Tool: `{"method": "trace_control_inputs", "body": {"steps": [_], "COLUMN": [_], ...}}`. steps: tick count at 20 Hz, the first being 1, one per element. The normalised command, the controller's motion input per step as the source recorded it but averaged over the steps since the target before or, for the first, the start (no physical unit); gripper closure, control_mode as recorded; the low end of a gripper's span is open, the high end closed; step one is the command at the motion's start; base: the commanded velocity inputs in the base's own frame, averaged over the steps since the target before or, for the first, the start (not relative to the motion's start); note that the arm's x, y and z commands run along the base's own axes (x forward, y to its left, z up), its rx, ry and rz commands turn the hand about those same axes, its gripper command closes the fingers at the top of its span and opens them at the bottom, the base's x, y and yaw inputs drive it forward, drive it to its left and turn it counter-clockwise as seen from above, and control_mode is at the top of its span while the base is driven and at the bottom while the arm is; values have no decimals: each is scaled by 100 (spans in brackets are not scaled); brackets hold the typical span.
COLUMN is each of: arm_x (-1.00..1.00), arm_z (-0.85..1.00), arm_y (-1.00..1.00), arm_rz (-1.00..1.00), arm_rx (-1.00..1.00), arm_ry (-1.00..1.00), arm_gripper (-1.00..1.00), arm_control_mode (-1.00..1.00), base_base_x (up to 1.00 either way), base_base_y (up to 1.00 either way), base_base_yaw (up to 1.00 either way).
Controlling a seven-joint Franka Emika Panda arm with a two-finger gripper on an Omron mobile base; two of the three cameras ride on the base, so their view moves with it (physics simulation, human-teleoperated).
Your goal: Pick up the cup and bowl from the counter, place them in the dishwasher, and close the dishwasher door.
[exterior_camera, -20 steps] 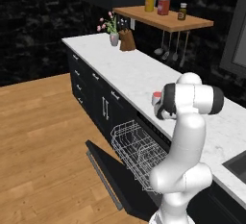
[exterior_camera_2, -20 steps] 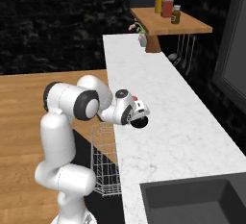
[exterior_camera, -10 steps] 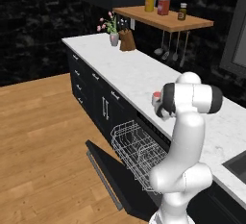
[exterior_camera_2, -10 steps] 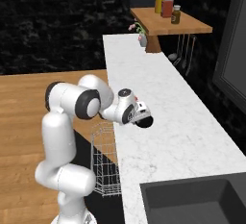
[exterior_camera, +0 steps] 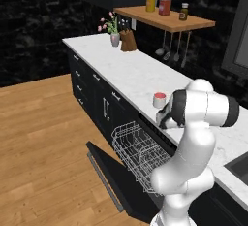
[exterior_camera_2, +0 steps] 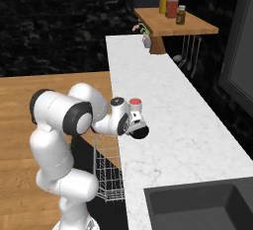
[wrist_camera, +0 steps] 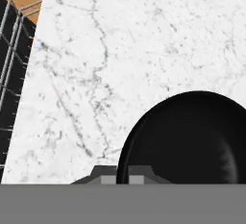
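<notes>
- Black dishwasher door (exterior_camera: 114, 184) lies folded down, and the white wire rack (exterior_camera: 138, 154) is drawn out below the counter's front edge, ready for loading.
- Cup (exterior_camera: 159, 100) stands upright on the counter (exterior_camera: 131, 72) near its front edge, untouched, just beside the bowl.
- Pincer (wrist_camera: 123, 176) is clenched on the near rim of the bowl (wrist_camera: 192, 139), which is held above the counter close to the front edge; judged step: lifting the bowl toward the rack.
</notes>
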Motion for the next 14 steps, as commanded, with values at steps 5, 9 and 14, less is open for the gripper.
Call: {"method": "trace_control_inputs", "body": {"steps": [5,9,14], "arm_x": [-67,-37,0], "arm_z": [19,13,0], "arm_y": [100,100,99], "arm_rz": [0,0,0], "arm_rx": [0,0,0], "arm_ry": [5,16,17], "arm_gripper": [100,100,100], "arm_control_mode": [-100,-100,-100], "base_base_x": [0,0,0], "base_base_y": [0,0,0], "base_base_yaw": [0,0,0]}}
